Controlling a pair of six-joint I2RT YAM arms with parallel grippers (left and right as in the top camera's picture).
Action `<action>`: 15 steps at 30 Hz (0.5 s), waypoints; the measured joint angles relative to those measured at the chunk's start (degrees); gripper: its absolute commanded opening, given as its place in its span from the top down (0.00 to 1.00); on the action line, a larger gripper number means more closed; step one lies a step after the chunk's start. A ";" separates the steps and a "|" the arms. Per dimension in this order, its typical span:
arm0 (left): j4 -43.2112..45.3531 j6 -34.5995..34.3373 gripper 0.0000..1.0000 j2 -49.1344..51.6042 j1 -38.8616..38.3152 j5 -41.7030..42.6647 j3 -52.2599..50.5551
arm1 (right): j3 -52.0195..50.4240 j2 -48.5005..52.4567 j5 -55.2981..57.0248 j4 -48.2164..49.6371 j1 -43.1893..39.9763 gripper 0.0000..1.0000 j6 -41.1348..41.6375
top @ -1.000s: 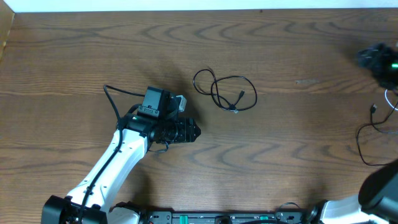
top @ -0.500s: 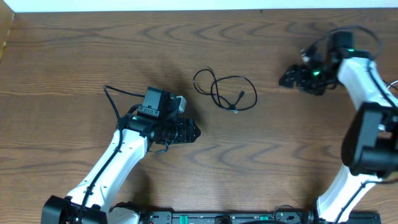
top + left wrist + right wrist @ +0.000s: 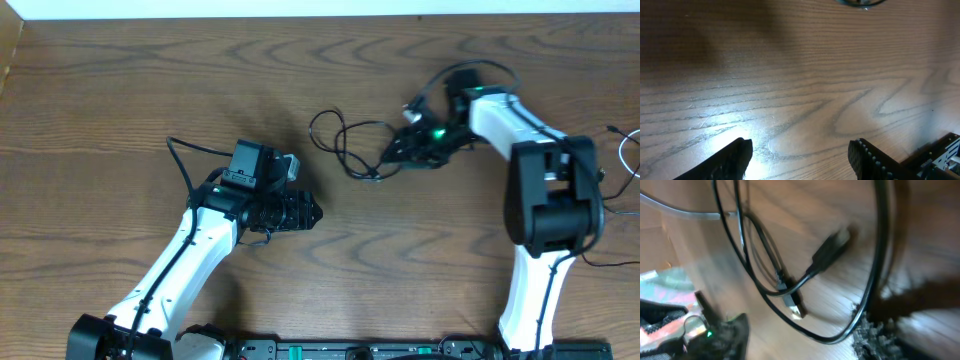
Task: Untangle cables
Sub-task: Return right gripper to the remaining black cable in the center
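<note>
Wooden table (image 3: pixel 120 80) — thin black cables (image 3: pixel 345 140) looped loosely mid-surface.

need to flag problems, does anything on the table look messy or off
The black cable in the middle of the table lies in crossed loops, a plug end inside them, so it looks tangled. The right hand is at its edge. Nothing spilled or broken.

Counted 2 robot arms: left arm (image 3: pixel 190 255), right arm (image 3: pixel 545 190). Counted 2 grippers: left gripper (image 3: pixel 800 150), right gripper (image 3: pixel 801 330). Black cable (image 3: pixel 350 145), looped mid-table: appeared 1. Plug ends (image 3: pixel 832 245) showing on it: 2. Wooden table (image 3: pixel 100 80): 1.
</note>
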 measured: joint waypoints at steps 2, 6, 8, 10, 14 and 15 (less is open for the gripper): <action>0.00 0.02 0.34 0.00 0.00 0.00 0.00 | 0.02 1.03 -1.44 -0.02 2.36 0.69 -0.13; 0.00 0.00 0.34 0.00 0.00 0.00 0.00 | -0.02 2.93 -1.53 0.02 6.45 0.98 -0.11; -0.02 0.02 0.34 0.00 0.00 0.00 0.00 | -0.04 3.39 -1.18 -0.24 8.39 0.99 -0.07; 0.00 0.00 0.34 0.00 0.00 0.00 0.00 | -0.02 3.37 -0.55 -0.26 9.84 0.99 -0.02; -0.02 0.00 0.34 0.00 0.00 0.00 0.00 | 0.13 2.91 1.44 -0.66 12.00 0.98 0.66; -0.02 0.02 0.34 0.00 0.00 0.00 0.00 | 0.24 2.80 1.90 -0.68 12.46 0.98 0.83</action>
